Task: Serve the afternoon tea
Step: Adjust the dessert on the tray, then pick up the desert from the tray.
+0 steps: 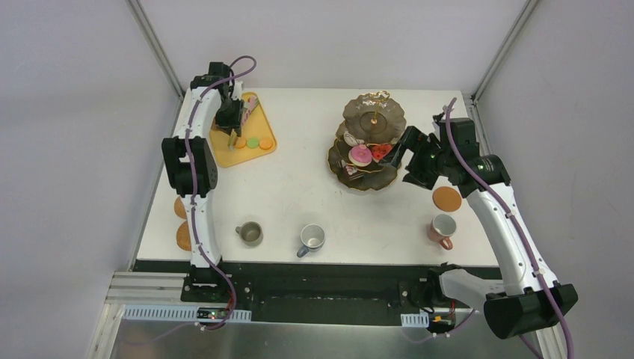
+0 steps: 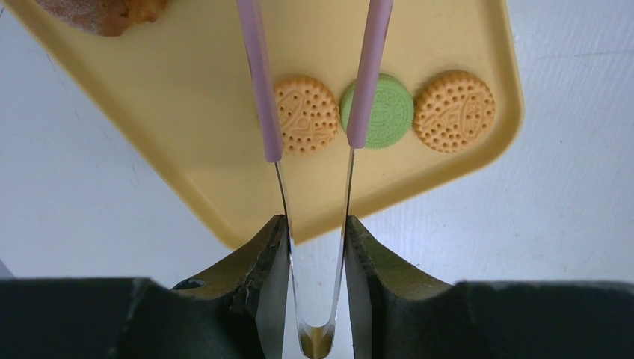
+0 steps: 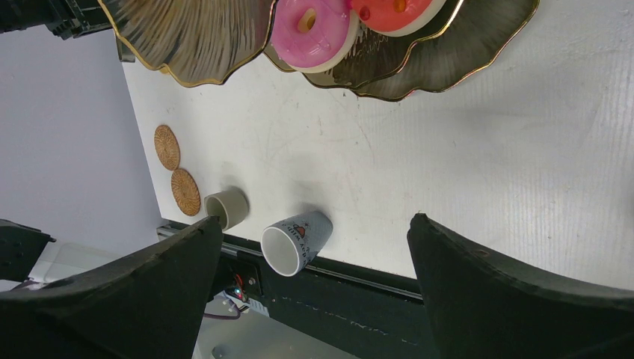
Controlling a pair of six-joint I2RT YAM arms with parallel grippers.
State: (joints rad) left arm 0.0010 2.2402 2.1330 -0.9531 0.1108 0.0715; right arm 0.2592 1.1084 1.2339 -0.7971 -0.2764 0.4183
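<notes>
Your left gripper (image 2: 315,232) clamps the tongs (image 2: 369,75), their tips reaching past the macarons on the tray (image 2: 187,112), straight ahead. Your right gripper (image 3: 312,224) stands wide and empty beside the stand (image 3: 448,67).

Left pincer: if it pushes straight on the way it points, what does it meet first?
The left pincer holds the tongs, so their tips lead. They reach past the macarons on the yellow tray; the tray likely comes first, though tip height above it is unclear.

Doughnuts (image 1: 361,155) on tiered stand (image 1: 374,116), three macarons (image 2: 454,111) flat
</notes>
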